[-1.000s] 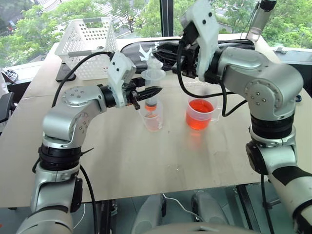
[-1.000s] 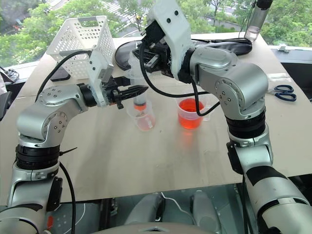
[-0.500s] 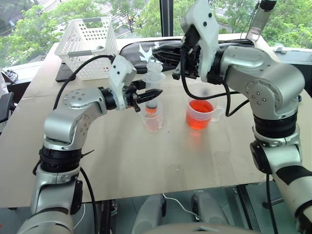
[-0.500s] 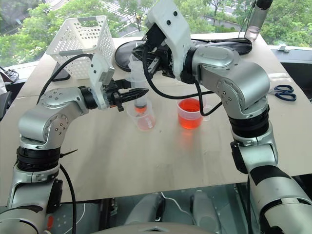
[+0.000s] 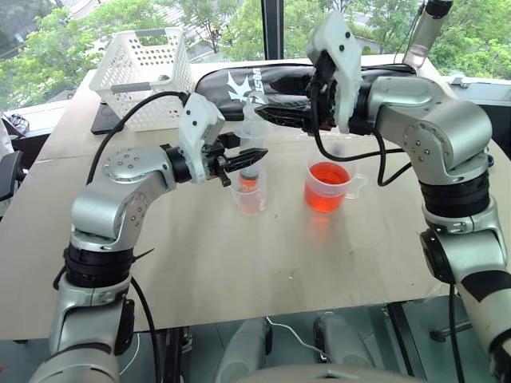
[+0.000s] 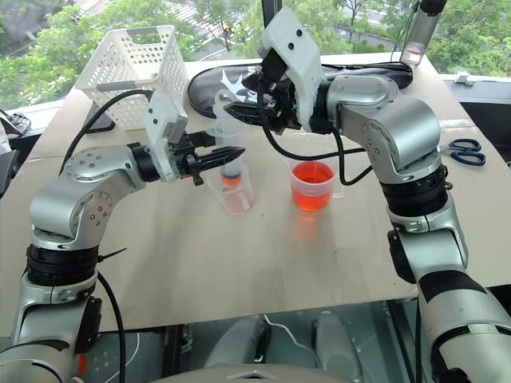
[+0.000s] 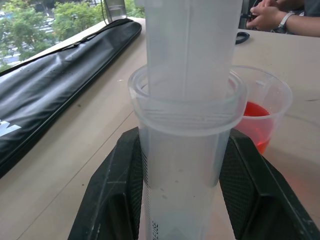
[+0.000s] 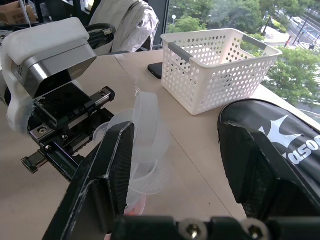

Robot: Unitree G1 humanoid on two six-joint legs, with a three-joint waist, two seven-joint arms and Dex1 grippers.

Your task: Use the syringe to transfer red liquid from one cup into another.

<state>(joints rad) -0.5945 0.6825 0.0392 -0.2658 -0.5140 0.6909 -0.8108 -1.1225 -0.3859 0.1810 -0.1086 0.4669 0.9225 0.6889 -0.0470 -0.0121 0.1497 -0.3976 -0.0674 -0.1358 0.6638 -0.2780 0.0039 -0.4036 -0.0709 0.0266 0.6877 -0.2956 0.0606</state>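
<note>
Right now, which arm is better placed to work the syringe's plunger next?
The right. Its open gripper sits beside the plunger top, while the left gripper is clamped on the syringe barrel above the smaller cup.

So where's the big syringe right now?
The syringe stands upright near the table's middle, held in the left gripper, its tip down in the smaller cup. The handled cup of red liquid sits to its right.

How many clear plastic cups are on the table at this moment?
2. The smaller handleless cup stands near the table's middle, under the syringe held by the left gripper. The handled measuring cup with red liquid stands to its right. None appears hidden.
</note>
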